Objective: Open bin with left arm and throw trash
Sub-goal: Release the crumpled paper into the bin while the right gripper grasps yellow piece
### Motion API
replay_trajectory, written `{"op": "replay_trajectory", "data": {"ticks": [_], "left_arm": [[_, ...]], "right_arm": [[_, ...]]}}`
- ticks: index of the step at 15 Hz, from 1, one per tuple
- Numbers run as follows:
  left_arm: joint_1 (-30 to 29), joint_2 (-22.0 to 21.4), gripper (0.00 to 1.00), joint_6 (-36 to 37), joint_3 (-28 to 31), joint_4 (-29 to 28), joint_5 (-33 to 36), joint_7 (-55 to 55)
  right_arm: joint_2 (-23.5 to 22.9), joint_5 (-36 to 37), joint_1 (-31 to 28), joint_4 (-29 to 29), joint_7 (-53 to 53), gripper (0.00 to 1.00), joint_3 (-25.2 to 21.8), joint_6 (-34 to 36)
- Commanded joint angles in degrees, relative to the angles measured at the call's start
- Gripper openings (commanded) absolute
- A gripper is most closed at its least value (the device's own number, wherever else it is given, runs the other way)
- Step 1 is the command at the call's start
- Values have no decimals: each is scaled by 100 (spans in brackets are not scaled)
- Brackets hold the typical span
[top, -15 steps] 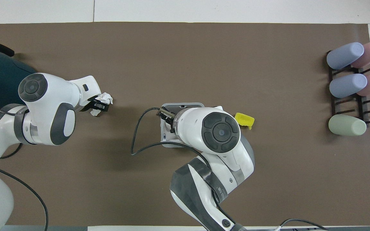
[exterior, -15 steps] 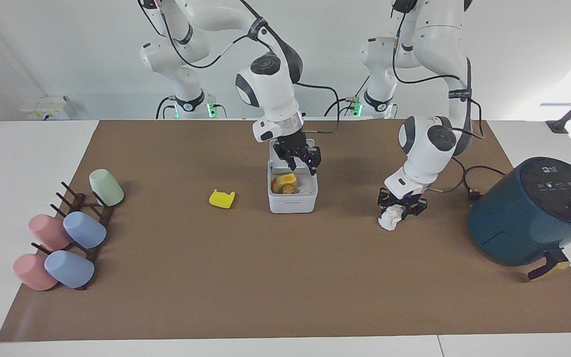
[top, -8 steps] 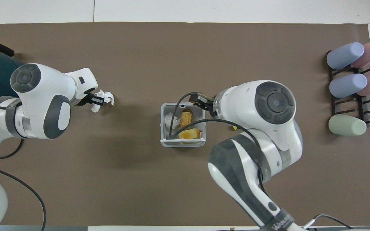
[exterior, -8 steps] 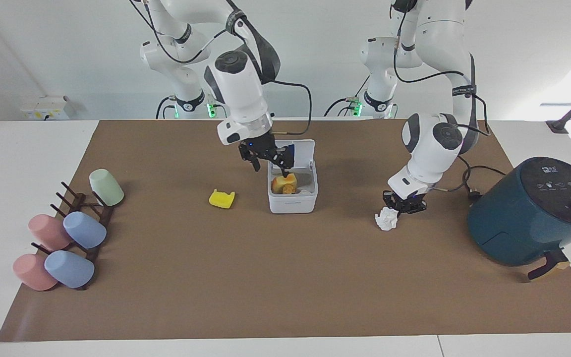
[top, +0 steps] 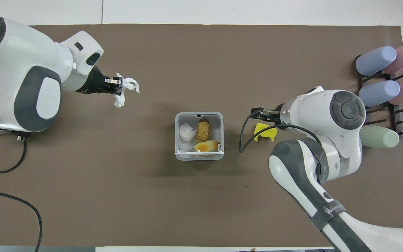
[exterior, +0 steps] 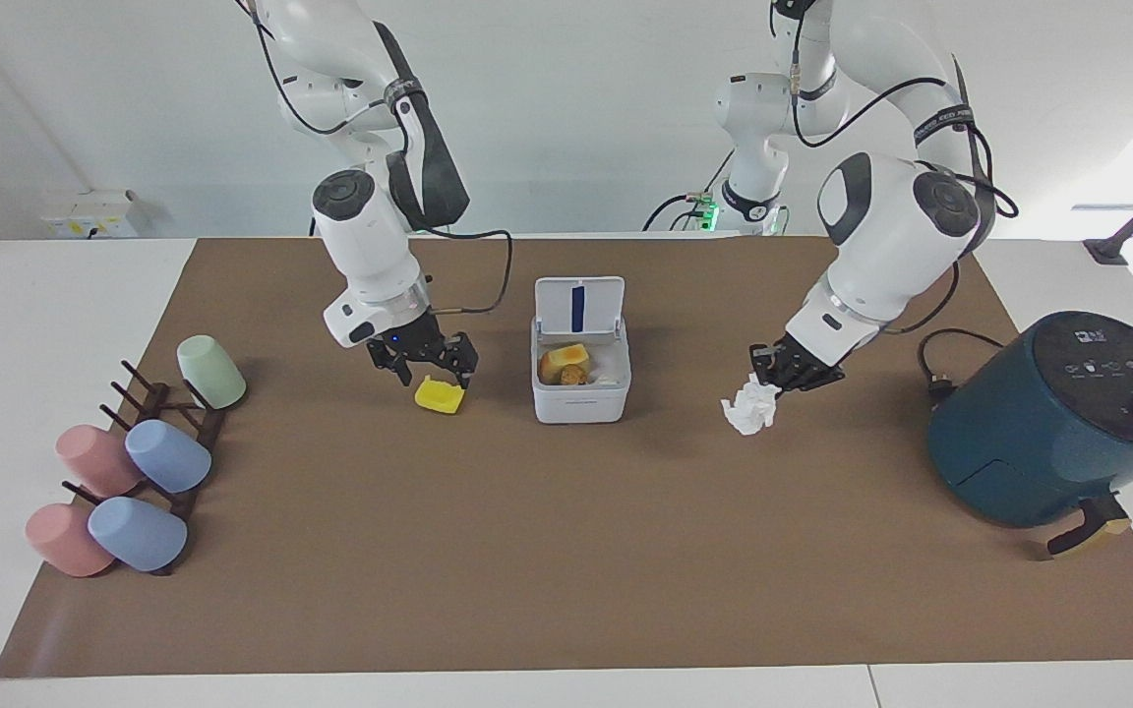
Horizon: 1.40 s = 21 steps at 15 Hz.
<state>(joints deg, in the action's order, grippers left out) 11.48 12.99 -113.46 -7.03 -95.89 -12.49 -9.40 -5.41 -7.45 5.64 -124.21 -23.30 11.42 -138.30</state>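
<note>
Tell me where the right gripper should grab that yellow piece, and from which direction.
Come straight down from above: the yellow piece lies flat on the mat beside the bin, with the right gripper over it. Pinch across its plain body, not the two small tabs, which would probably slip.

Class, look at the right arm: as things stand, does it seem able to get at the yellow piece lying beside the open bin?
Probably yes. The right gripper hangs just over the yellow piece, fingers open, with nothing between them; the bin stands clear beside it.
</note>
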Motion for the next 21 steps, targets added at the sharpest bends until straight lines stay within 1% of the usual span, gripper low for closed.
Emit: {"op": "replay_trajectory", "data": {"ticks": [1,2,4,6,8,11,14,15,16,17,20,21], "left_arm": [[704,64,0,-298,27,19,-332,-755],[915,20,0,-413,27,-148,-368,-808],[1118,-33,0,-467,27,-290,-447,-809],[1382,-68,0,-502,35,-474,-447,-800],[1541,-191,0,-484,27,-702,-447,-730],[1778,-288,0,-484,35,-878,-447,-721],[1945,-446,0,-624,35,-1212,-439,-651],[1963,-507,0,-738,35,-1378,-439,-599],[2024,-569,0,-844,44,-1519,-439,-572],[2042,-604,0,-923,44,-1616,-439,-572],[2034,-631,0,-1020,44,-1705,-439,-572],[2025,-631,16,-1055,44,-1705,-439,-580]], "right_arm": [[-125,33,-19,-489,97,100,71,-635],[-222,33,-10,-490,123,100,63,-680],[-381,33,-27,-516,526,100,62,-689],[-382,94,-27,-551,616,100,45,-628],[-373,349,-27,-577,607,100,45,-663],[-451,367,-19,-639,589,100,45,-785],[-452,367,-27,-709,598,100,45,-786],[-443,367,-36,-727,598,97,45,-786],[-443,376,-36,-744,598,54,36,-786],[-452,376,-28,-745,581,1,36,-803],[-443,376,-36,-736,309,0,36,-786],[-443,376,-28,-736,265,0,36,-777]]}}
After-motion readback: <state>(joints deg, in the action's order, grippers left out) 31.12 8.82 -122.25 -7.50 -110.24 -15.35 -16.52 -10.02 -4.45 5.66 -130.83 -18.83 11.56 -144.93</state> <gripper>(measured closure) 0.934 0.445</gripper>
